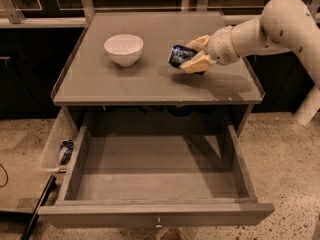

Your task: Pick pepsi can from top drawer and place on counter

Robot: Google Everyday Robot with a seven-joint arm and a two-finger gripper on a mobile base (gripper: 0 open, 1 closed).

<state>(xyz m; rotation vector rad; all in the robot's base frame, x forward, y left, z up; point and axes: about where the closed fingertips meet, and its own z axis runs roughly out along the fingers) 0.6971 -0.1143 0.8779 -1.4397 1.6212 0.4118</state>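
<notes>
My gripper [189, 55] comes in from the right over the counter [125, 81] and is shut on the pepsi can [177, 55], a small dark blue can with white markings. The can lies tilted on its side between the tan fingers [196, 63], held a little above the middle right of the counter. The top drawer [155, 176] stands pulled wide open below the counter, and nothing shows inside it. Its small metal knob [158, 223] is on the front panel.
A white bowl [123, 49] stands on the counter's left part. A narrow clear plastic bin [56, 144] hangs at the drawer's left side with a blue-and-white foil bag [66, 151] in it. A dark rod [37, 209] lies on the speckled floor at lower left.
</notes>
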